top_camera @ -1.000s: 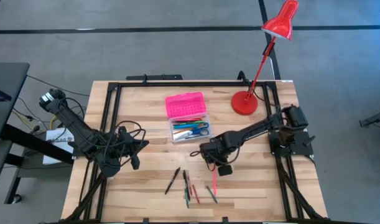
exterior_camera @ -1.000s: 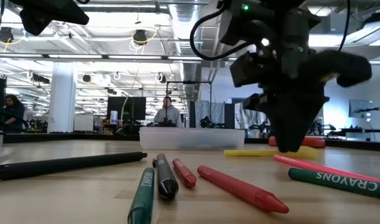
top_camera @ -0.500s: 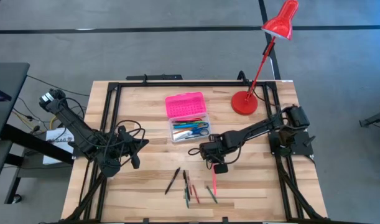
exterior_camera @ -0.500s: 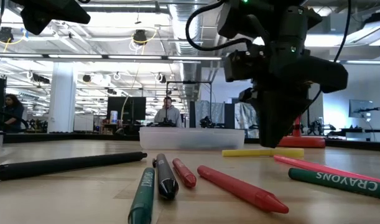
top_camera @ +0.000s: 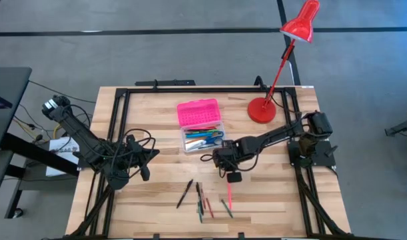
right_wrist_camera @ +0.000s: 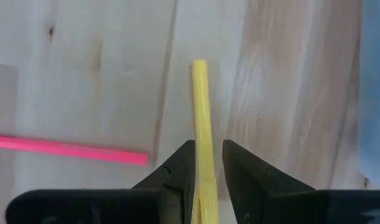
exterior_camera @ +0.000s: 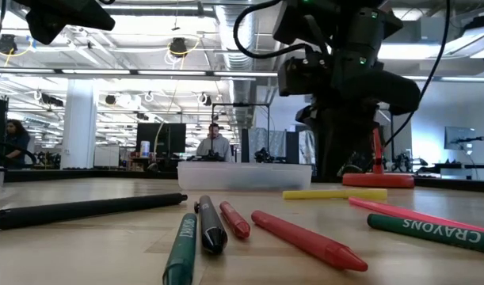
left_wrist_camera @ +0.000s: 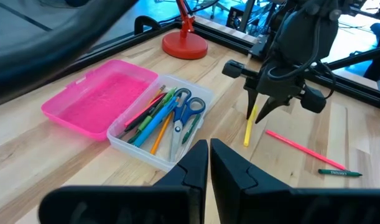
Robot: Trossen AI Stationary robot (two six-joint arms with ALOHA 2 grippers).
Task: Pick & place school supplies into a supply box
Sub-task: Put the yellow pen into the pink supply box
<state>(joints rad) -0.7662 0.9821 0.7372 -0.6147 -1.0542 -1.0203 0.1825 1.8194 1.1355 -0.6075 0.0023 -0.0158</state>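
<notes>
The right gripper [right_wrist_camera: 204, 171] is seen poised low over the table [top_camera: 150, 200], fingers pointing down, parted narrowly to either side of a yellow pencil [right_wrist_camera: 202, 118]. Whether the pads actually press the pencil cannot be told; it lies flat on the wood. A pink pencil [right_wrist_camera: 65, 148] lies close by. The supply box [left_wrist_camera: 152, 134] stands just beside, its pink lid [left_wrist_camera: 102, 96] swung open, scissors [left_wrist_camera: 185, 112] and pens inside. More crayons and pens [exterior_camera: 226, 229] are scattered nearer the front edge. The left gripper [left_wrist_camera: 208, 165] is held closed and empty, well apart at the left side.
</notes>
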